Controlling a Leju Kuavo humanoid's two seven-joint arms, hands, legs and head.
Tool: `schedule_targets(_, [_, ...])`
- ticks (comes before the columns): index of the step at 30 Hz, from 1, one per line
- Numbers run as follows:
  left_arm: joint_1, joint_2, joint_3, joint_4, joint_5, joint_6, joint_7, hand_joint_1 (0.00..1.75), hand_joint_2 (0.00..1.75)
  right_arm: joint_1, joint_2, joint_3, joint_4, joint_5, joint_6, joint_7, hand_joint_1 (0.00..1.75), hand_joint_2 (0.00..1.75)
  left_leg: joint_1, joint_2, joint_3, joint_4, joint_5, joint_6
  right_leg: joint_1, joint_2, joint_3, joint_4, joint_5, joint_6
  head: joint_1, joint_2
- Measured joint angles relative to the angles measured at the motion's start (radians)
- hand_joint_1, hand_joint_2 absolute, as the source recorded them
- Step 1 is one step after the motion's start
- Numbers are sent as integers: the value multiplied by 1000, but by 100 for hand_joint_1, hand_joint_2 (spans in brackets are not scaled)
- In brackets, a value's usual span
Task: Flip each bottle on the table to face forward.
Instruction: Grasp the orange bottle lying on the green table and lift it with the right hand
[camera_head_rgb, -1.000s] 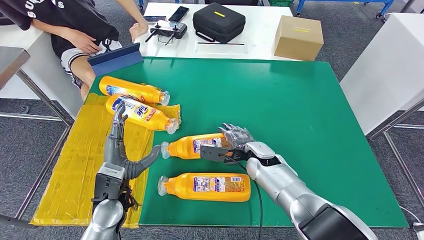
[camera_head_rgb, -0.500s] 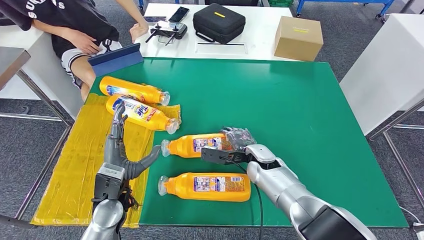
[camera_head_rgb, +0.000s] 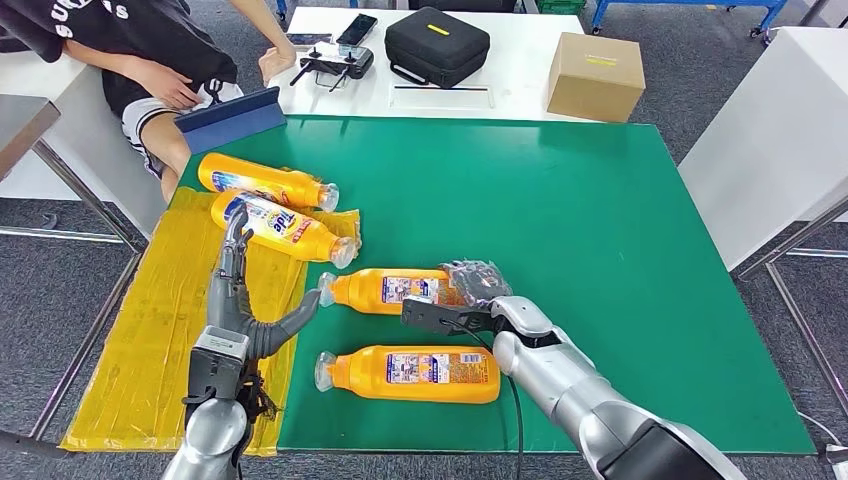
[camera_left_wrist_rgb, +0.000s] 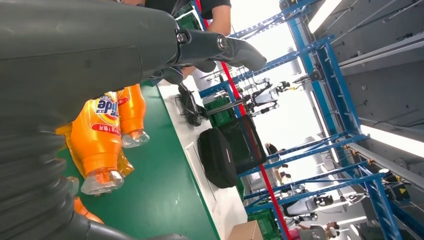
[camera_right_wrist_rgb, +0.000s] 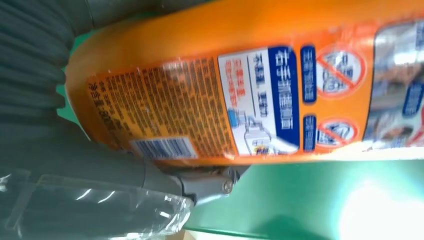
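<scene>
Head view: four orange bottles lying on the green table (camera_head_rgb: 600, 200); right hand (camera_head_rgb: 470, 290) gripping the third bottle (camera_head_rgb: 395, 289) at its base; left hand (camera_head_rgb: 245, 300) hovering spread and empty beside its cap.
Left wrist view: two far bottles (camera_left_wrist_rgb: 107, 130) lying side by side.
Right wrist view: back label (camera_right_wrist_rgb: 240, 105) facing the camera.
Risk: the round bottle may be slipping or rolling off-face if the grip is loosening.

four orange bottles (camera_head_rgb: 385, 289) lying flat, green table (camera_head_rgb: 560, 200)

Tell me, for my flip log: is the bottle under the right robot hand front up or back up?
Back up: the bottle shows fine print and a barcode.
</scene>
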Motion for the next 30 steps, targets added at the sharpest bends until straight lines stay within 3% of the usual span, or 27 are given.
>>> schedule_targets(11, [3,0,1,-1,-13,7,0,0,175,86,-20,-49,-186,-12,-44,-5,175,175,0,-1,-1,0,0,0,0,0,0,0,0,0,0,0])
schedule_targets(21, [4,-3,6,-18,-60,1,22,0,175,178,-47,-128,-509,-75,-39,-15,175,175,0,-1,-1,0,0,0,0,0,-1,0,0,0,0,0])
schedule_targets(30, [-31,-8,0,-18,-55,-60,64,0,175,218,-12,-220,-559,-314,-110,-194,175,175,0,-1,-1,0,0,0,0,0,-1,0,0,0,0,0])
